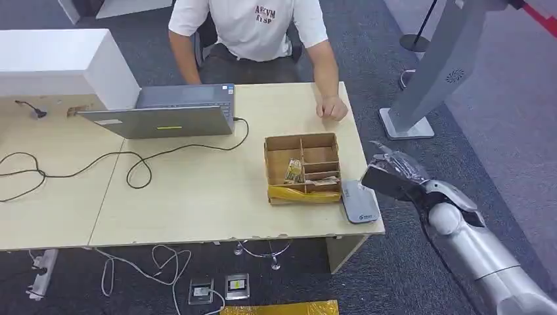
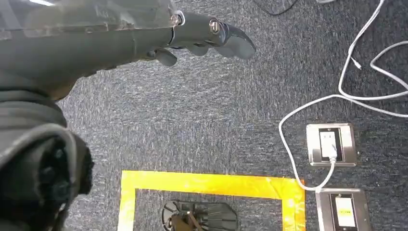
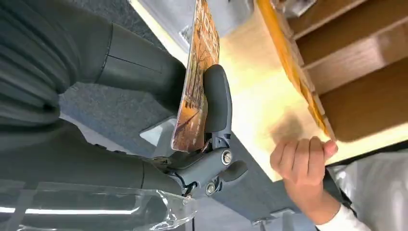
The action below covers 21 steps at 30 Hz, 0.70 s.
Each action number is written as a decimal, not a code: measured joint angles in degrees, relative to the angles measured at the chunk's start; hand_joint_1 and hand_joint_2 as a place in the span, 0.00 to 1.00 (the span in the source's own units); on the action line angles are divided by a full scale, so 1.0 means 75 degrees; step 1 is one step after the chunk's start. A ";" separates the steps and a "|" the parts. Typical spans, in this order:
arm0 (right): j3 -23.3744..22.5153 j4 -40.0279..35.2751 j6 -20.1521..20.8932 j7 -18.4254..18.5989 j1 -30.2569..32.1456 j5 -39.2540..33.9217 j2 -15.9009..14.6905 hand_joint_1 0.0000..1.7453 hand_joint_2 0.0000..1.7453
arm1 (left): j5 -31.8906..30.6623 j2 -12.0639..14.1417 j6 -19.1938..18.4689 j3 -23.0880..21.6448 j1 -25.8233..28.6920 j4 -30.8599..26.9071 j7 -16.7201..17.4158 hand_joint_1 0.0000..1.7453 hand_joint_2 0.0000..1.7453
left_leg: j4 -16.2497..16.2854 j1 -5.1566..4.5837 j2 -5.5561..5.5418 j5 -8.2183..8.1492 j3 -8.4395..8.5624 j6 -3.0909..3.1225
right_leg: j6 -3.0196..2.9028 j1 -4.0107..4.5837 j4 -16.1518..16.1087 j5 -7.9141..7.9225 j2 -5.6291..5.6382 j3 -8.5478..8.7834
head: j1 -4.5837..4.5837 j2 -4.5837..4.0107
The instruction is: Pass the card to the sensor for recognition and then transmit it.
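Note:
In the right wrist view an orange printed card (image 3: 197,72) stands on edge, pinched between the thumb and a dark finger of my right hand (image 3: 211,110). In the head view my right hand (image 1: 394,174) hovers just off the table's right edge, right of the grey sensor pad (image 1: 359,202) lying flat at the table's front right corner. The sensor (image 3: 166,17) also shows beyond the card. My left hand (image 2: 207,33) hangs over the carpet with its fingers loosely extended and nothing in it.
A divided cardboard box (image 1: 302,167) with yellow tape stands left of the sensor. A seated person rests a hand (image 1: 333,108) on the table's far edge. A laptop (image 1: 164,115) and black cables lie to the left. A grey slanted stand (image 1: 427,79) rises at right.

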 joint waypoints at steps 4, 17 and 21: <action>0.0003 0.0000 0.0029 0.0029 0.0099 0.0067 0.0055 1.00 1.00 | 0.0000 -0.0015 -0.0006 0.0000 0.0001 0.0000 0.0006 0.00 0.00 | 0.0000 0.0000 0.0000 0.0000 -0.0001 0.0000 | 0.0000 0.0000 0.0001 0.0000 -0.0001 0.0000 | 0.0003 0.0000; 0.0044 0.0023 0.0018 0.0096 0.0274 0.0123 0.0204 1.00 1.00 | -0.0061 -0.0038 -0.0119 -0.0003 -0.0002 0.0000 0.0055 0.00 0.00 | 0.0000 0.0000 0.0002 0.0000 0.0000 0.0000 | 0.0000 0.0000 0.0000 0.0000 0.0001 -0.0001 | 0.0000 0.0000; 0.0047 0.0064 -0.0055 0.0117 0.0426 0.0123 0.0219 1.00 1.00 | -0.0096 -0.0038 -0.0181 -0.0003 -0.0001 0.0000 0.0093 0.00 0.00 | 0.0000 0.0000 0.0002 -0.0001 -0.0002 -0.0001 | 0.0000 0.0000 0.0000 -0.0001 0.0001 -0.0002 | 0.0000 0.0000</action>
